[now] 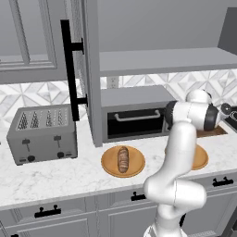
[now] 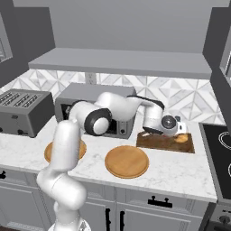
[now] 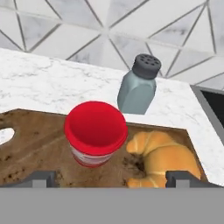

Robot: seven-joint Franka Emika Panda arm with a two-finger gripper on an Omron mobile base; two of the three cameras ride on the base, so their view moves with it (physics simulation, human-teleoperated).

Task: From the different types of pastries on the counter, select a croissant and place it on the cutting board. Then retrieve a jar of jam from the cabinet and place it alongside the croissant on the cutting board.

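Claw (image 3: 112,178) spread wide, nothing held. Small red-lidded jam jar (image 3: 96,132) stood on dark brown wooden cutting board (image 3: 35,144), frame centre, beside golden curved croissant (image 3: 159,157). Risk judged: jar tipped if clipped by fingertip during withdrawal.

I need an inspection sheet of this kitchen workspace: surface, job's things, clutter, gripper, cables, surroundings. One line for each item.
Surface: white marble counter.
Job's things: jar of jam upright on the cutting board, beside the croissant; whether they touch, cannot tell.
Clutter: grey-blue shaker on the counter behind the board; dark loaf on a round wooden plate; second round plate.
Gripper: gripper open, tips either side of jar and croissant, holding nothing.
Cables: nothing seen.
Surroundings: toaster, microwave, open cabinet door, cooktop.
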